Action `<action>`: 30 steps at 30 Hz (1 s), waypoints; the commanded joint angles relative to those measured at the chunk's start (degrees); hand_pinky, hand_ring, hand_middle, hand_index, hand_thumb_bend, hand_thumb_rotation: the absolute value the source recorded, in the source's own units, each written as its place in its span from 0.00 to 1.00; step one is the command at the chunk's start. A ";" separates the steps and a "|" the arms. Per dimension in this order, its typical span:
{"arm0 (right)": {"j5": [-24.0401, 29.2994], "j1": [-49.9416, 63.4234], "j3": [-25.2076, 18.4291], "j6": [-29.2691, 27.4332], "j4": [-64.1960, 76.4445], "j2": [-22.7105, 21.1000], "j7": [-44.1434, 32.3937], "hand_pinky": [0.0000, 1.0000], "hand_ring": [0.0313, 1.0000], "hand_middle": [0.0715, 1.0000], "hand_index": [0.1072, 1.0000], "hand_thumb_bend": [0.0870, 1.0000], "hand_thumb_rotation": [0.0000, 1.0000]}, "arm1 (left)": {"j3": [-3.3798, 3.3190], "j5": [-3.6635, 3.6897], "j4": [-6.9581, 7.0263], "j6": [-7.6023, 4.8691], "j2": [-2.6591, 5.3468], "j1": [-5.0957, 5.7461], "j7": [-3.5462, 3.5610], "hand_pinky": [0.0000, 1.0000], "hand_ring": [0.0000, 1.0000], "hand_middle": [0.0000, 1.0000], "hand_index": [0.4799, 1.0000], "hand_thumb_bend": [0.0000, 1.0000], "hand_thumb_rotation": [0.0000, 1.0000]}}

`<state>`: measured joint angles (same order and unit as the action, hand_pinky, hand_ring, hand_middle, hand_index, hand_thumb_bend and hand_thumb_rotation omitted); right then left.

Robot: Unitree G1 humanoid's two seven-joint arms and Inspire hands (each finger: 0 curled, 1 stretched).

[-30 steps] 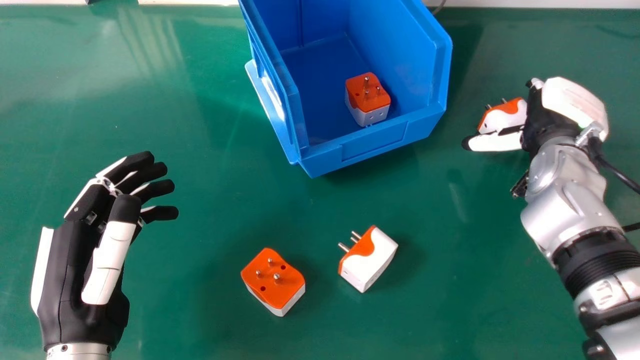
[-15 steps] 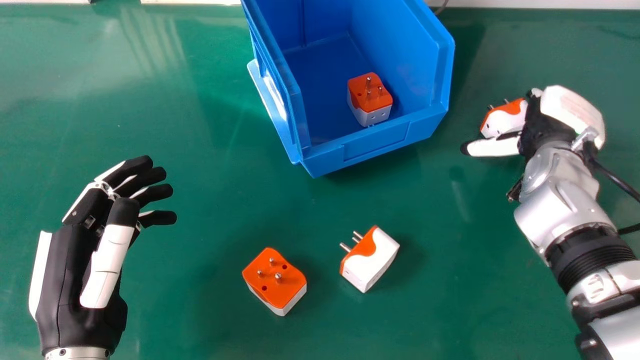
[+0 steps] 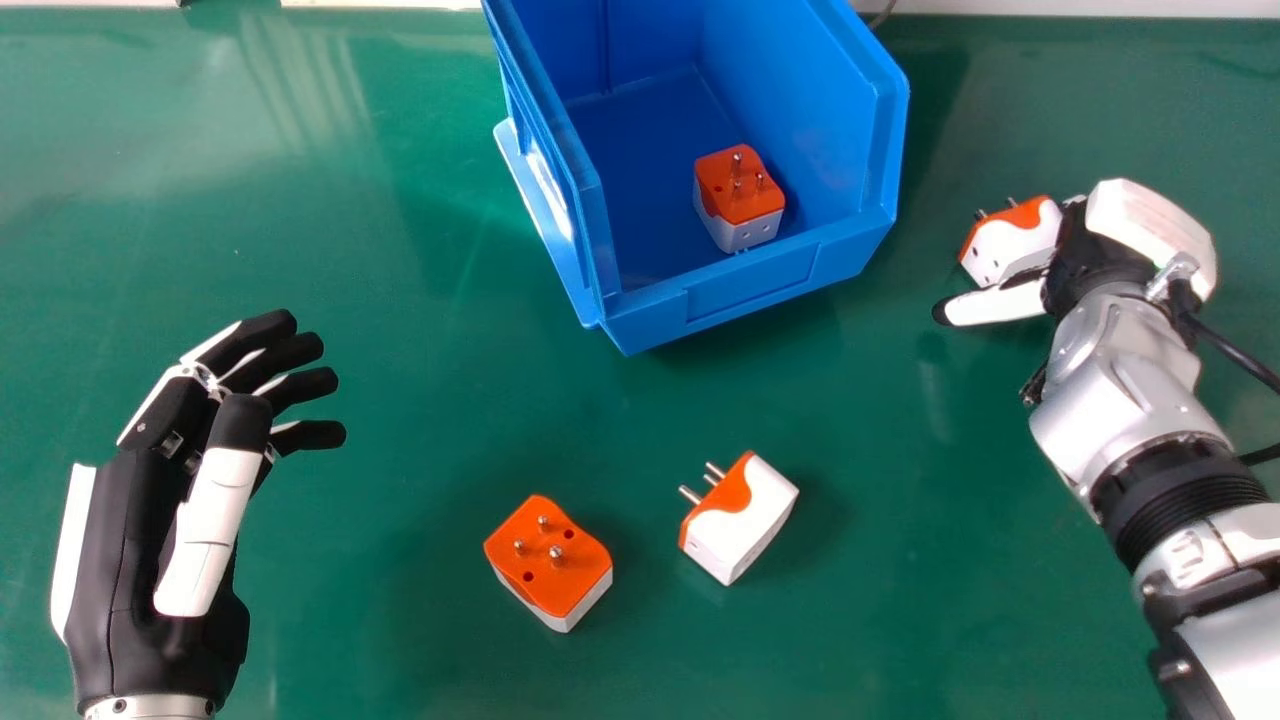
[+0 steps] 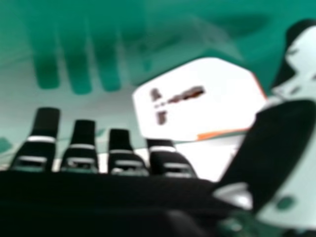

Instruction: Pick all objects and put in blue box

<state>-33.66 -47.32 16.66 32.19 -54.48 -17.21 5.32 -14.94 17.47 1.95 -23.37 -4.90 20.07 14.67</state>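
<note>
Right hand (image 3: 1145,220) edged nearer robot; unclenched, white-orange adapter (image 3: 1012,247) just beside its thumb.

- The green table (image 3: 400,250) has a smooth surface, with pale reflections in the upper left of the head view.
- The blue box (image 3: 750,285) stands on it, at the upper middle.
- One orange-and-white adapter (image 3: 548,560) lies at the lower middle, its pins upward.
- The second adapter (image 3: 745,520) is just beside, on its side, pins toward upper left.
- The third adapter (image 3: 1012,242) lies at the upper right.
</note>
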 commanded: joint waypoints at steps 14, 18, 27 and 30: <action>0.88 -5.98 0.96 -0.56 -4.69 -1.02 0.64 0.74 0.89 0.93 0.84 0.62 0.38 | -0.21 -0.36 3.21 0.50 0.04 1.23 -1.39 0.55 0.68 0.71 0.41 1.00 0.67; 2.15 -7.27 0.27 -0.44 -6.29 -0.81 1.04 0.73 0.89 0.93 0.84 0.63 0.38 | -0.13 -0.44 3.81 1.08 0.24 1.51 -1.90 0.55 0.68 0.71 0.41 1.00 0.67; 2.89 -7.98 0.45 -1.57 -7.56 -0.74 2.20 0.74 0.89 0.93 0.84 0.63 0.37 | -0.16 -0.53 3.25 0.57 0.09 1.77 -1.59 0.54 0.67 0.70 0.39 1.00 0.67; 3.31 -8.49 0.48 -1.59 -7.95 -0.58 1.93 0.76 0.89 0.93 0.84 0.63 0.38 | -0.14 -0.09 3.17 0.59 -0.09 1.94 -1.03 0.54 0.67 0.70 0.40 1.00 0.67</action>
<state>-30.04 -53.37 17.07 30.71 -62.56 -17.23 6.40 -14.88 17.39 4.13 -22.00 -4.88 21.28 13.27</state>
